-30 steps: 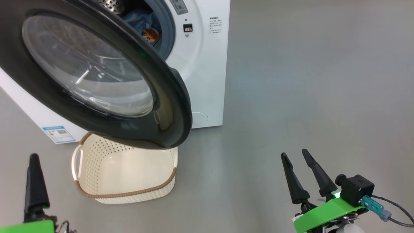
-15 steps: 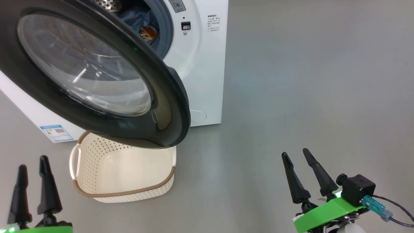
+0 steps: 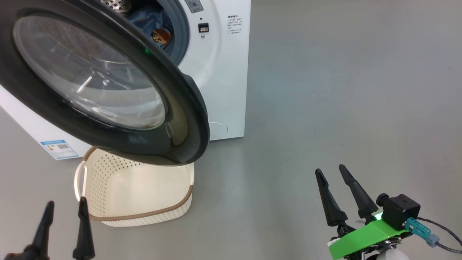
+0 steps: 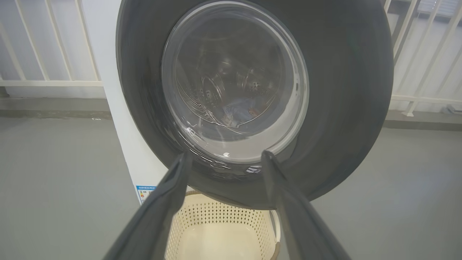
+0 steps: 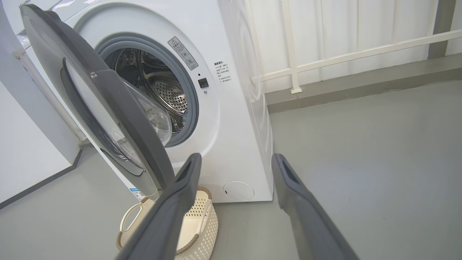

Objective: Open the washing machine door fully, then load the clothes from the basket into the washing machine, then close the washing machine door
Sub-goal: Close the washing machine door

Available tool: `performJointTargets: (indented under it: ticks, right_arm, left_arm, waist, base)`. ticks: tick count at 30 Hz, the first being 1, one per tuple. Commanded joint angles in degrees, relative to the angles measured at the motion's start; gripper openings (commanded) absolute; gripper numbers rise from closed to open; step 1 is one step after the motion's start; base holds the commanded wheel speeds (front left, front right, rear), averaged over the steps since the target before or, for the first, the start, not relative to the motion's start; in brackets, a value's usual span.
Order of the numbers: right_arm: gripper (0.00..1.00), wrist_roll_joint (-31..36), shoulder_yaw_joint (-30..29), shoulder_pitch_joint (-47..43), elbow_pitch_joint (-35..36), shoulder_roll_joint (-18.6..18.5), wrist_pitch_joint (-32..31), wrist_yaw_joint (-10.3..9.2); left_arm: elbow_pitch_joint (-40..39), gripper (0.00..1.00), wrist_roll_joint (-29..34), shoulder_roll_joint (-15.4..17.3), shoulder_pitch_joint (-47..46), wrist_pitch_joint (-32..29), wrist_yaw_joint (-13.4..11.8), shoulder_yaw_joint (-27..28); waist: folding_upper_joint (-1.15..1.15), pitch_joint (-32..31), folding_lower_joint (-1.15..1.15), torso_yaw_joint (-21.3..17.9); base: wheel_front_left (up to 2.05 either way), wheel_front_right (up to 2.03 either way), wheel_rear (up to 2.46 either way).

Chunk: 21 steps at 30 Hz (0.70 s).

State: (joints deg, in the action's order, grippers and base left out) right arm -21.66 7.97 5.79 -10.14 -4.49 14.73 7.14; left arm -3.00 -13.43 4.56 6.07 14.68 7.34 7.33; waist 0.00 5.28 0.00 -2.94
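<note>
The washing machine stands at the upper left with its door swung out toward me, black rim over the basket. Light blue clothes with a cartoon figure lie inside the drum. Nothing shows inside the cream basket. My left gripper is open at the lower left, just in front of the basket. In the left wrist view the left gripper faces the door glass, apart from it. My right gripper is open over the floor at the lower right, holding nothing.
Grey floor stretches to the right of the machine. A white railing and a low kerb run behind the machine. A white wall panel stands beyond the door's hinge side.
My left gripper has moved right and lower in the head view, both fingers now showing by the basket. The camera has shifted a little. The right gripper, door and basket have stayed put.
</note>
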Motion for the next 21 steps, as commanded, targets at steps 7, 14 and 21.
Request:
performJointTargets:
  ticks: [7, 14, 21]
  right_arm:
    - [1.00, 0.9, 1.0, 0.3, 1.9, -0.2, 0.3, 0.35]
    - [1.00, 1.4, 1.0, 0.0, 1.9, -0.3, 0.3, 0.35]
    - [1.00, 1.9, 0.7, -0.3, 1.9, -0.3, 0.3, 0.35]
  left_arm:
    - [0.4, 1.00, 4.8, -1.0, 2.0, 0.3, 0.1, 2.0]
    - [0.2, 1.00, 5.8, -1.6, 3.0, 0.3, -0.2, 2.3]
    - [0.3, 1.00, 5.1, -1.7, 3.2, 0.3, -1.9, 2.3]
  waist:
    - [0.00, -0.6, 0.00, -0.2]
    - [0.00, -1.1, 0.00, -0.3]
    - [0.00, -1.2, 0.00, -0.2]
  base:
    - [0.00, 0.00, 0.00]
    - [0.00, 0.00, 0.00]
    - [0.00, 0.00, 0.00]
